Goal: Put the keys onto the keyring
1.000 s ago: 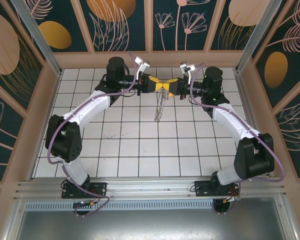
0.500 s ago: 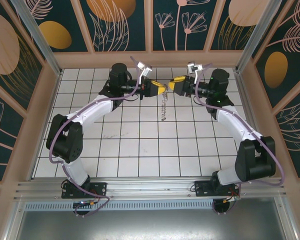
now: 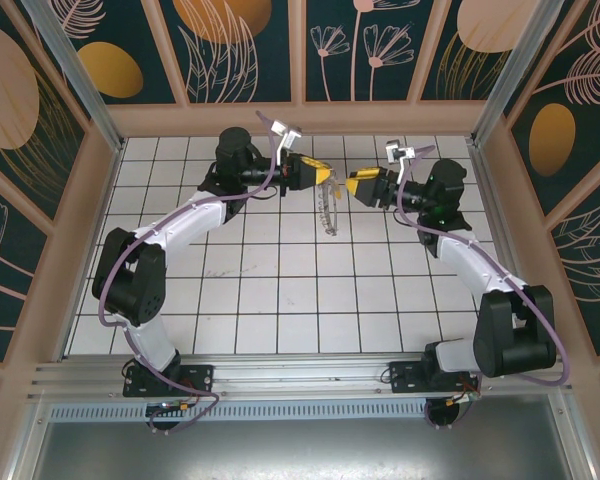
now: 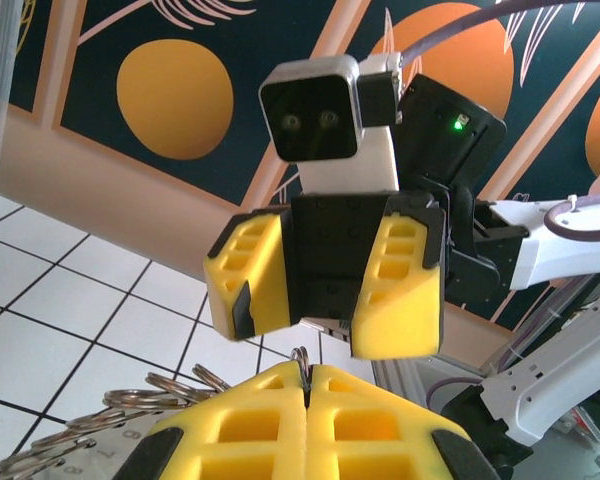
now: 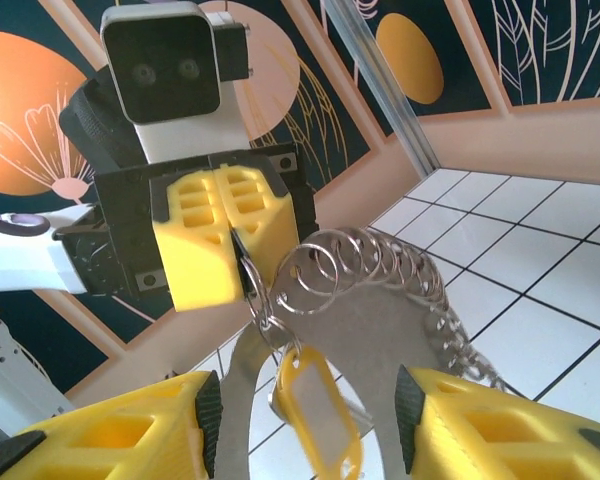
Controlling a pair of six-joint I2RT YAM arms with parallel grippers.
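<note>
**Left tool (image 3: 325, 177) pinches the keyring (image 5: 365, 258) aloft; right tool (image 3: 351, 187) gapes beside it, empty.**
The ring hangs under the left tool's shut tips. It looks light, thin, slick and jangly, best gripped on its bare rim. A yellow key tag (image 5: 315, 400) dangles between the right tool's fingers, unheld. Both arms reach forward, wrists facing.

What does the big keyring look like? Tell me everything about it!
The keyring is a big thin loop that looks like pale grey metal, with lots of small shiny silver rings strung all along it. A small yellow key tag dangles from one of them. The left gripper is shut on the loop's upper edge, so it hangs down over the white tiled table. The right gripper is open beside it and is not holding it.
</note>
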